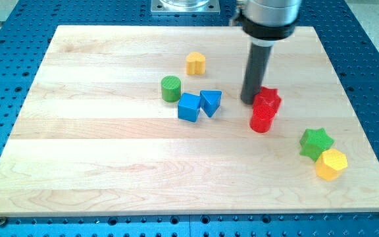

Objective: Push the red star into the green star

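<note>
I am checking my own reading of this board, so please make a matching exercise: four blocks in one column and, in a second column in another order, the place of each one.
Blocks:
1. red star
2. green star
3. yellow heart
4. green cylinder

Places:
A. nearest the view's top of all the blocks
B. touching the yellow hexagon, at the view's lower right
C. on the view's left of the blue cube, a little higher
D. right beside my tip, with the red cylinder just below it

Pairs: 1-D, 2-B, 3-A, 4-C
</note>
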Controlling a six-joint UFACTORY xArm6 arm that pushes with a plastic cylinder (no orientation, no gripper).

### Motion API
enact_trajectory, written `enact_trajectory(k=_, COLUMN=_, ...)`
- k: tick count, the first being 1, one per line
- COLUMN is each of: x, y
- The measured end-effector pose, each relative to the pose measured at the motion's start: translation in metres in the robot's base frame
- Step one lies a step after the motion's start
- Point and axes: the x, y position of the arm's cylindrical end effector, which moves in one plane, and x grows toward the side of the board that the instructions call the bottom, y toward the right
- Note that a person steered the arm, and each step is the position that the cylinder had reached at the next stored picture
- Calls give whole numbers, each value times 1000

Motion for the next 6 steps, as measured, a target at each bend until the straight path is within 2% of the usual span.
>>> enact_trajectory(k=1, x=-36, y=-5)
enact_trajectory(k=2, x=-23, y=29)
enact_trajectory(k=4, x=40, y=19)
enact_trajectory(k=5, x=50, y=27)
enact_trajectory(k=6, x=22, y=-11)
